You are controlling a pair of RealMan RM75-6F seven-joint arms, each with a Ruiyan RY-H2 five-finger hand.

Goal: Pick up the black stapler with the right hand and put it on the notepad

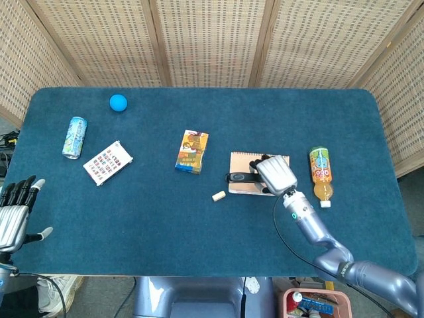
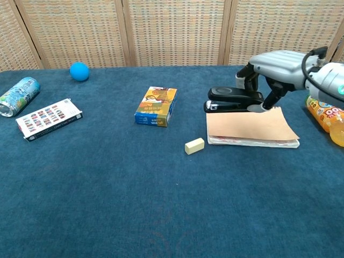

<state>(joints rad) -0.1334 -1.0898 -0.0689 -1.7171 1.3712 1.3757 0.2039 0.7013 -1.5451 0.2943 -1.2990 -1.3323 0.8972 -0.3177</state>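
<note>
My right hand [image 1: 277,175] [image 2: 274,66] grips the black stapler [image 1: 240,177] [image 2: 232,100] by its rear end and holds it level in the air. The stapler hangs over the left part of the tan spiral notepad [image 1: 283,187] [image 2: 252,127], its nose poking past the pad's left edge. In the chest view it floats above the pad's far left corner, apart from the paper. My left hand [image 1: 13,213] rests open at the table's near left edge, away from everything.
A small cream eraser [image 1: 218,196] [image 2: 194,145] lies left of the notepad. An orange drink bottle [image 1: 320,174] [image 2: 325,116] lies to its right. A colourful box [image 1: 192,152] [image 2: 156,106], card pack [image 1: 107,162], can [image 1: 75,137] and blue ball [image 1: 118,102] sit further left.
</note>
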